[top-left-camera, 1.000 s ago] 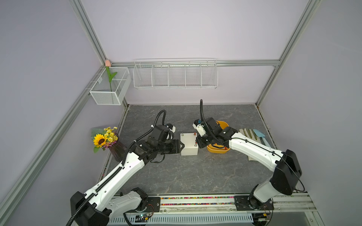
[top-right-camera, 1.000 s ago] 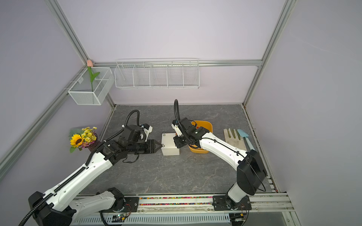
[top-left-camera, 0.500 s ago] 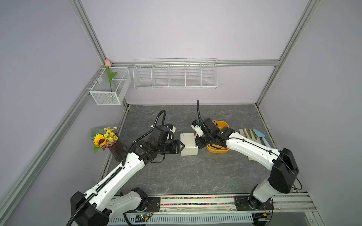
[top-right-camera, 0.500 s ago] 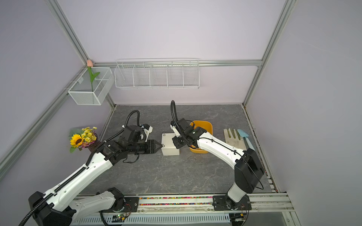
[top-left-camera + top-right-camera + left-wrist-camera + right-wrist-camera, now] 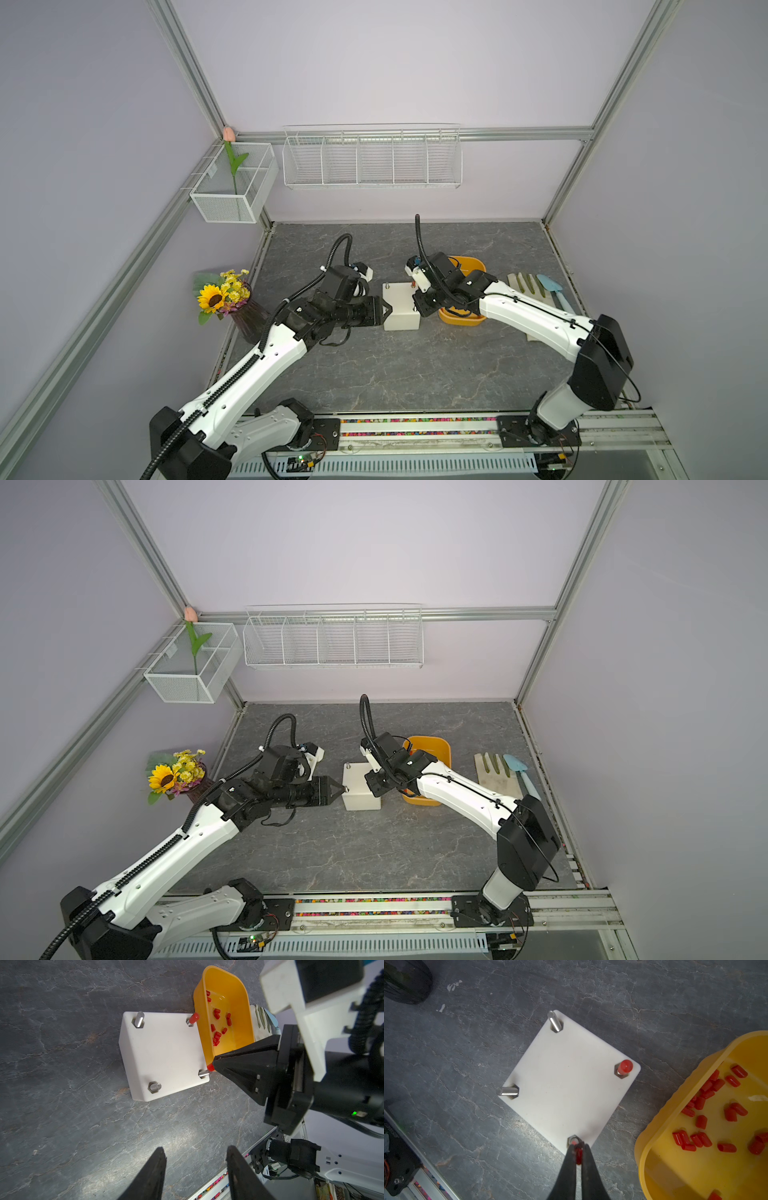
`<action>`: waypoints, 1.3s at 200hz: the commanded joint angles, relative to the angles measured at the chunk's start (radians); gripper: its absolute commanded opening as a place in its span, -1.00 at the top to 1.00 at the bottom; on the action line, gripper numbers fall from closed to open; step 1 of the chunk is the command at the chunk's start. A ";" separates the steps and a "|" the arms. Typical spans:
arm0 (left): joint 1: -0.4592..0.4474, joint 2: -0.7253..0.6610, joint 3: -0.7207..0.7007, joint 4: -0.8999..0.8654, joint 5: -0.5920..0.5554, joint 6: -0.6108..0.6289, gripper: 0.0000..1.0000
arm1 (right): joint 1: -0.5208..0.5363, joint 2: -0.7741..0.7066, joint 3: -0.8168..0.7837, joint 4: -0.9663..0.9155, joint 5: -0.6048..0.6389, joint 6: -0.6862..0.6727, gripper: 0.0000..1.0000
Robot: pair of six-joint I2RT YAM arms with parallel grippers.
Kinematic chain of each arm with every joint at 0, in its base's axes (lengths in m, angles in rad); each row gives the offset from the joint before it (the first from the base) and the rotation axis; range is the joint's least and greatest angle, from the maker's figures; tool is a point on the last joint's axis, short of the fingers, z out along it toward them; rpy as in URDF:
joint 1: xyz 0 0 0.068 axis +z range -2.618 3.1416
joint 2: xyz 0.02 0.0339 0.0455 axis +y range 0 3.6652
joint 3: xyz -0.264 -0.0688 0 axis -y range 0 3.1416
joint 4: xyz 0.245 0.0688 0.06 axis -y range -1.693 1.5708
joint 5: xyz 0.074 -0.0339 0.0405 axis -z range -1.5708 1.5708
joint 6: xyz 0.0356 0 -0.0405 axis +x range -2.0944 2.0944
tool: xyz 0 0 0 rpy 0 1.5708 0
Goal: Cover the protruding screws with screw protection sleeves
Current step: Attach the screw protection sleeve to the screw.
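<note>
In both top views the right gripper (image 5: 416, 308) is beside the yellow tray (image 5: 461, 322), over the white box (image 5: 398, 301) at mid-worktop, while the left gripper (image 5: 385, 311) stays put beside the box's opposite side; I judge the pick is done and a second capping is starting. In the left wrist view the left gripper (image 5: 196, 1167) stands half spread and empty over the matt, grey, stone-veined worktop (image 5: 62, 1105). The right gripper's black pointed tips pinch a red sleeve (image 5: 210, 1067) just above a shiny steel screw (image 5: 203, 1073) at a box-top corner beside the tray. The next corner along that edge already wears a fitted sleeve (image 5: 194, 1017), and two bare screws (image 5: 138, 1019) stand on hex nuts at the far corners. In the right wrist view the right gripper (image 5: 578, 1147) is closed on the small soft-looking cylinder over that nut, and loose sleeves (image 5: 702, 1140) lie scattered in the glossy plastic tray
</note>
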 commanded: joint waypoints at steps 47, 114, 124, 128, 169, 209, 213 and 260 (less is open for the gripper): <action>0.004 -0.011 -0.005 0.007 0.010 -0.013 0.00 | 0.019 0.003 0.015 -0.052 0.007 -0.028 0.81; 0.003 -0.011 -0.006 0.011 0.012 -0.013 0.00 | 0.029 0.014 0.028 -0.056 0.007 -0.035 0.82; 0.003 -0.010 -0.008 0.012 0.012 -0.013 0.00 | 0.030 0.018 0.031 -0.057 0.013 -0.038 0.82; 0.003 -0.011 -0.007 0.012 0.013 -0.013 0.00 | 0.030 0.018 0.032 -0.057 0.015 -0.038 0.82; 0.003 -0.012 -0.012 0.015 0.014 -0.014 0.00 | 0.037 0.029 0.037 -0.054 0.042 -0.049 0.81; 0.003 -0.014 -0.015 0.018 0.015 -0.016 0.00 | 0.043 0.039 0.046 -0.052 0.047 -0.055 0.81; 0.003 -0.014 -0.016 0.018 0.015 -0.016 0.00 | 0.045 0.039 0.046 -0.052 0.047 -0.056 0.81; 0.004 -0.011 -0.017 0.024 0.016 -0.015 0.01 | 0.048 0.034 0.049 -0.057 0.063 -0.065 0.80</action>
